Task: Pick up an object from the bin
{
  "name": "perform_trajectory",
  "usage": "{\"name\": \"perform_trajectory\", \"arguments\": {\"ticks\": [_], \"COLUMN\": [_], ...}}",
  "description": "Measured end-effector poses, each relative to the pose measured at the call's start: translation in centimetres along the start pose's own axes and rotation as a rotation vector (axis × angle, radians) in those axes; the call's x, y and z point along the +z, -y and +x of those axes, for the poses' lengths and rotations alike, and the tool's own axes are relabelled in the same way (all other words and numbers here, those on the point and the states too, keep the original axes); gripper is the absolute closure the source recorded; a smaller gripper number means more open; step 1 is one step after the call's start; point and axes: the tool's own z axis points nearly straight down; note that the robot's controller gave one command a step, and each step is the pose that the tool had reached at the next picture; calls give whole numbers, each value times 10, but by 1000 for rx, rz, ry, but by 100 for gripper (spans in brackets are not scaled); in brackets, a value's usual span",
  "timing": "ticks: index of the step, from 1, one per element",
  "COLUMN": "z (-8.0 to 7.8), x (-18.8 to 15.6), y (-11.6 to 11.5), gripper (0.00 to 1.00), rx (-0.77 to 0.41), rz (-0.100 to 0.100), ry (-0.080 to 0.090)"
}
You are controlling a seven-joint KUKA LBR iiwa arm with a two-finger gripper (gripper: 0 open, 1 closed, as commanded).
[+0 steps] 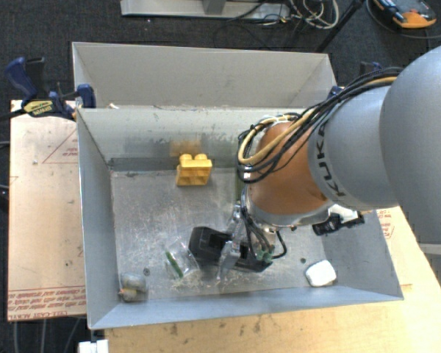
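- Black block (203,242): a small, dark, chunky piece lying on the floor of the bin (95,219). It sits a little toward the near edge and roughly midway between the left and right walls. We take it as the thing nearest the gripper.
- Gripper (234,259): lowered over the middle of the black block, which shows on both sides of its fingers. Its metal parts and thin wires overlap there, so we cannot tell whether it is open or closed, nor whether the block is gripped.
- Clear wrapper (178,265): a crumpled transparent bag with a short green strip inside. It lies just left of and below the black block, reaching toward the near edge, and appears to touch the block.
- Orange cover (283,175): the rounded wrist housing directly above the gripper, with a bundle of black and yellow cables (259,142) looping over its far side.
- Arm (397,138): the large grey link reaching in over the bin's right wall.
- White lump (320,273): a small pale piece near the bin's near right corner, apart from the gripper.
- Yellow block (193,170): a studded toy brick against the foot of the far wall, well apart from the gripper.
- Grey lump (133,286): a small dull piece in the near left corner.
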Motion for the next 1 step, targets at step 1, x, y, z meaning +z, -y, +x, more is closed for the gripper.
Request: {"name": "perform_trajectory", "arguments": {"ticks": [1], "z": [1], "x": [-22], "y": [0], "gripper": [100], "rx": [-1], "rz": [1], "ry": [-2]}}
